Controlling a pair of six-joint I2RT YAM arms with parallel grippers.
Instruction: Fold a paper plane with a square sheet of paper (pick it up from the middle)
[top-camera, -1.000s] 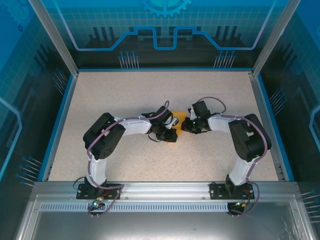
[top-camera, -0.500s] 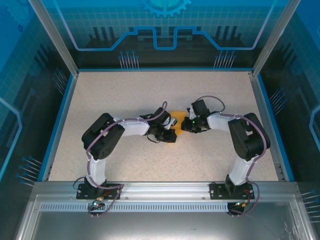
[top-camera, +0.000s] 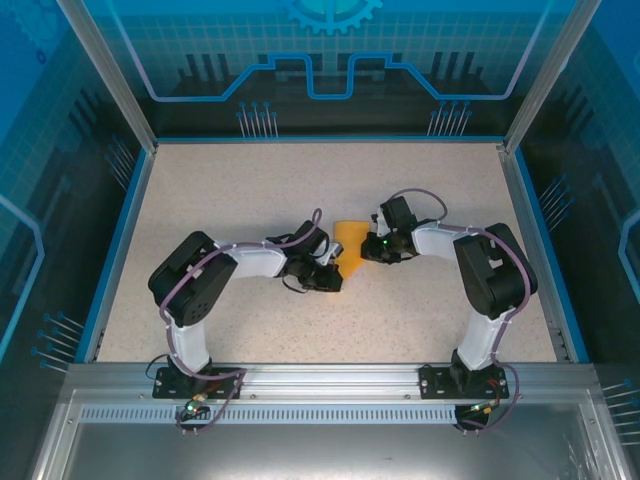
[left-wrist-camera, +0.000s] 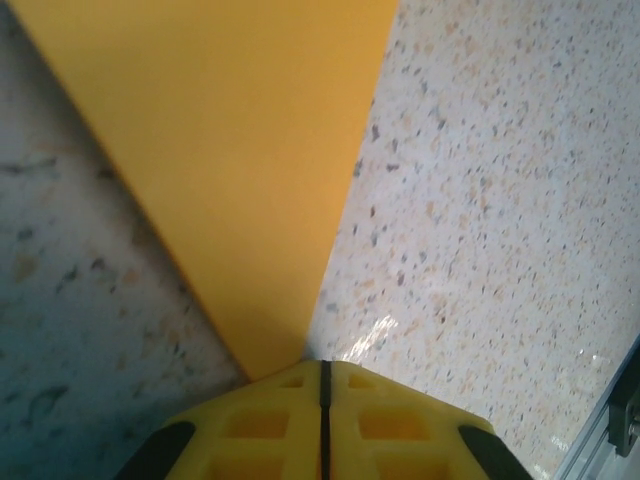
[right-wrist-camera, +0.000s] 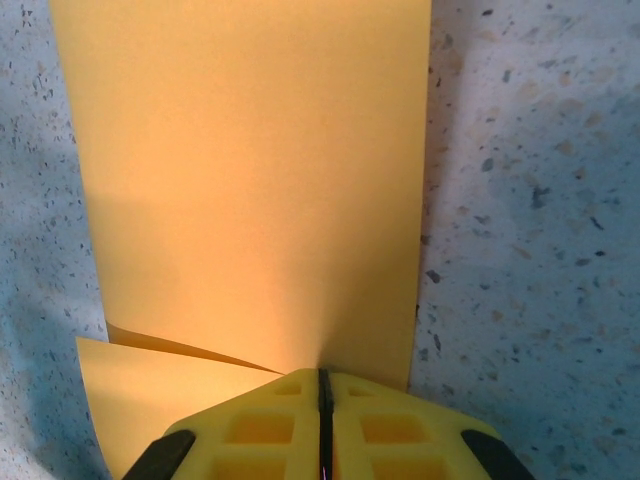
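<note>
Mid-way across the speckled beige desk (top-camera: 250, 190), the thin orange-yellow folded paper sheet (top-camera: 350, 240) lies at the tips of the clenched left end effector (left-wrist-camera: 322, 365) and right end effector (right-wrist-camera: 322, 375), its edges outside both grips.

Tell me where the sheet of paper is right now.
Top view: the sheet of paper is near the middle of the table, between the left gripper and the right gripper, both jaws shut but not on it.
</note>
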